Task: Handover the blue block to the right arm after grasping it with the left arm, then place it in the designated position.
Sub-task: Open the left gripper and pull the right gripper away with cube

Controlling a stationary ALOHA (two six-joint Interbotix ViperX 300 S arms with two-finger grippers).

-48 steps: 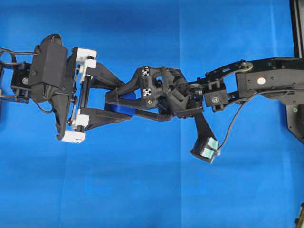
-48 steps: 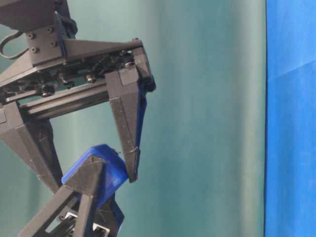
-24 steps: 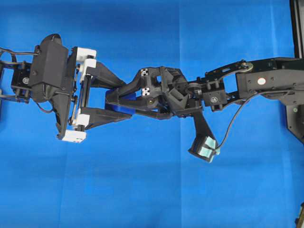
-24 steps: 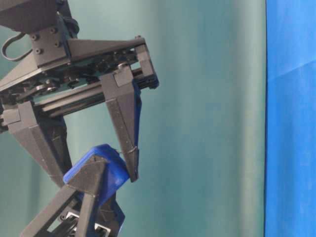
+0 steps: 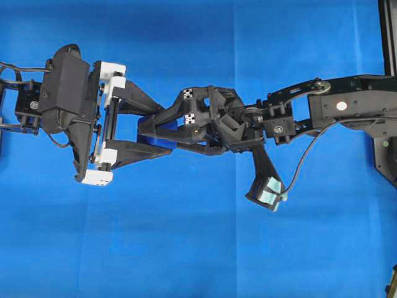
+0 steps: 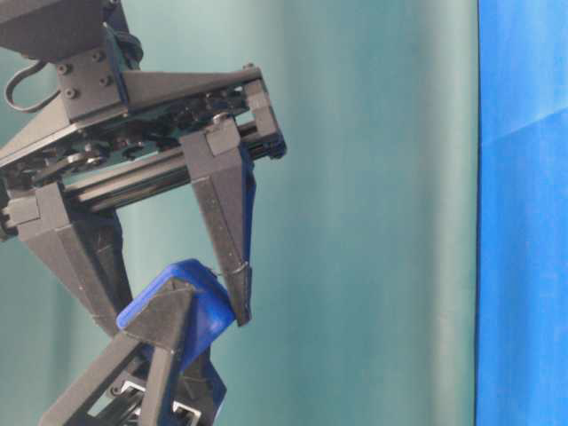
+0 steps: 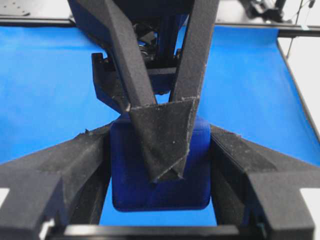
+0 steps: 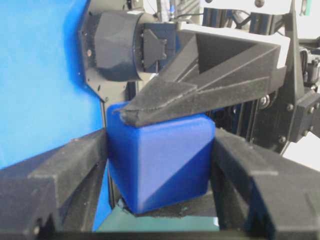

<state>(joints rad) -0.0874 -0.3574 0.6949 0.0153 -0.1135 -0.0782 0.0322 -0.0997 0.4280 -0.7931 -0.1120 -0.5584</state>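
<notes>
Blue cloth point(image 5: 186, 248) covers the whole table, and above its middle the two arms meet nose to nose. The left arm's gripper point(image 5: 162, 133), on white plastic mounts, reaches in from the left; the right arm's gripper point(image 5: 149, 129) comes from the right and is rolled, so its fingers cross those of the left.

Between them sits the blue block point(image 7: 160, 170), well off the table. In the left wrist view it is wedged between the left fingers point(image 7: 65, 165), which press its two side faces, so the left claw is clamped on the block. In the right wrist view the block point(image 8: 165, 160) also fills the gap between the right fingers point(image 8: 250, 170), touching both, so the right claw is closed on it too. From table level one right finger point(image 6: 226, 231) lies against the block's point(image 6: 209, 306) face.
</notes>
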